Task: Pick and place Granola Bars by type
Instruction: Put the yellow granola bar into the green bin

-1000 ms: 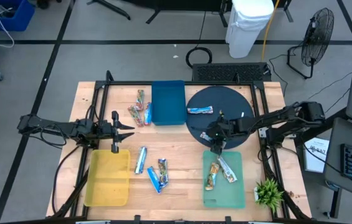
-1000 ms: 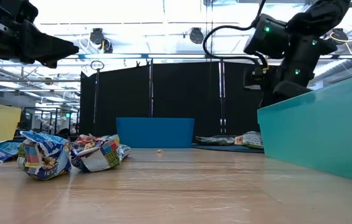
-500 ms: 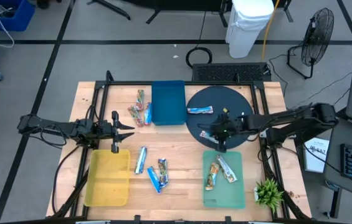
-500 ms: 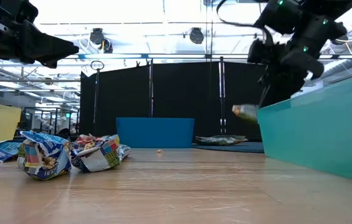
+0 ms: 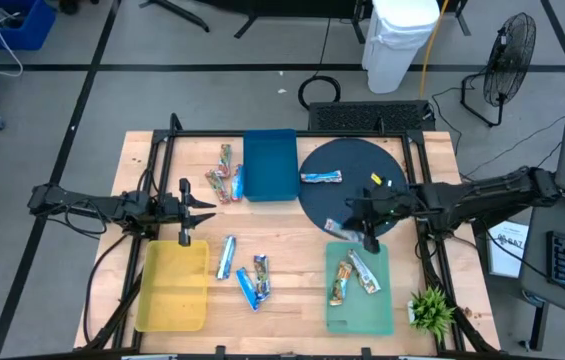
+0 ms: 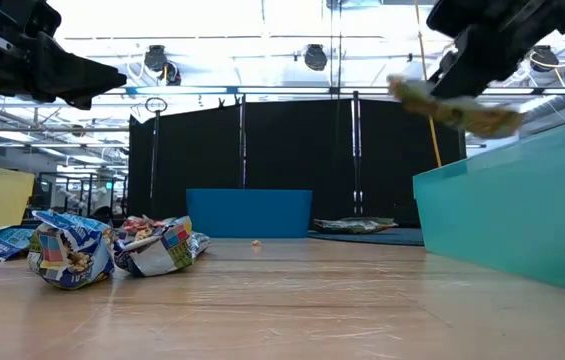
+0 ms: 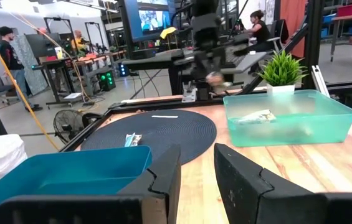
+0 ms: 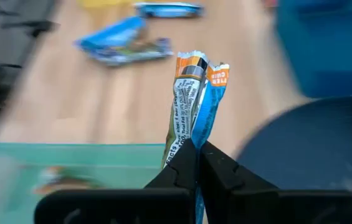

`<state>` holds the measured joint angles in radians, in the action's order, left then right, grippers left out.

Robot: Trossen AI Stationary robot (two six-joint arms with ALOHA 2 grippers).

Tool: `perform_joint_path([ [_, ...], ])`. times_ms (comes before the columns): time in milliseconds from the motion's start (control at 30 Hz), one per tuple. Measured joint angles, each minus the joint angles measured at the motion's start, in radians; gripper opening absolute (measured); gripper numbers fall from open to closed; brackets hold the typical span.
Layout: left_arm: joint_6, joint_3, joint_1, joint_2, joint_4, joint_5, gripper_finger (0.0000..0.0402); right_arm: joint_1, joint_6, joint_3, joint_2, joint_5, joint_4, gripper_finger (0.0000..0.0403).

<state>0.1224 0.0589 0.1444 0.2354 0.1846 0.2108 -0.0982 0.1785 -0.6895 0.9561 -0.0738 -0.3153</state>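
My right gripper [image 5: 355, 230] hangs over the near rim of the black round mat [image 5: 352, 160], just beyond the teal tray [image 5: 382, 300], and is shut on a granola bar [image 8: 194, 102] with a blue, white and orange wrapper. In the low view this bar [image 6: 454, 106] shows in the air above the teal tray's wall. Two bars [image 5: 352, 272] lie in the teal tray and one bar [image 5: 320, 177] lies on the mat. My left gripper [image 7: 197, 155] waits open and holds nothing, above the far end of the yellow tray [image 5: 173, 285]. My right gripper pinches the bar between its two fingers around its middle. One end of the bar sticks out past the fingertips, along the fingers, toward the table's left. It is lifted clear of mat and tray and sits tilted in the low view.
A blue tray [image 5: 270, 165] stands at the back middle, with crumpled bars [image 5: 224, 178] left of it. More bars [image 5: 227, 257] [image 5: 255, 280] lie on the wood between the yellow and teal trays. A small plant [image 5: 430, 310] stands at the near right corner.
My right gripper has shut on a bar at the mat's near edge and taken hold of it. It has then risen with the bar, lifting it clear, and gone a little toward the table's right edge and the teal tray.
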Motion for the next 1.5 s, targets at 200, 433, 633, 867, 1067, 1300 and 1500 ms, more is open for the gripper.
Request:
perform_joint_path([
  [200, 0.0, 0.0, 0.0, 0.0, 0.0, 0.0, 0.0102, -0.121, 0.15, 0.002, 0.04, -0.089, 0.001, 0.0],
  [433, 0.0, 0.0, 0.0, 0.0, 0.0, 0.0, 0.0102, -0.233, 0.368, 0.042, 0.146, -0.086, -0.014, 0.0],
  [633, 0.0, 0.0, 0.0, 0.0, 0.0, 0.0, 0.0102, -0.258, 0.466, 0.054, 0.246, -0.056, -0.015, 0.0],
  [867, 0.0, 0.0, 0.0, 0.0, 0.0, 0.0, 0.0102, -0.232, 0.459, 0.054, 0.309, -0.01, -0.002, 0.0],
  [1067, 0.0, 0.0, 0.0, 0.0, 0.0, 0.0, 0.0102, -0.197, 0.42, 0.054, 0.315, -0.001, 0.019, 0.0],
  [1300, 0.0, 0.0, 0.0, 0.0, 0.0, 0.0, 0.0102, -0.166, 0.358, 0.054, 0.315, 0.025, 0.083, 0.0],
  [1500, 0.0, 0.0, 0.0, 0.0, 0.0, 0.0, 0.0102, -0.151, 0.362, 0.054, 0.315, 0.048, 0.08, 0.0021],
])
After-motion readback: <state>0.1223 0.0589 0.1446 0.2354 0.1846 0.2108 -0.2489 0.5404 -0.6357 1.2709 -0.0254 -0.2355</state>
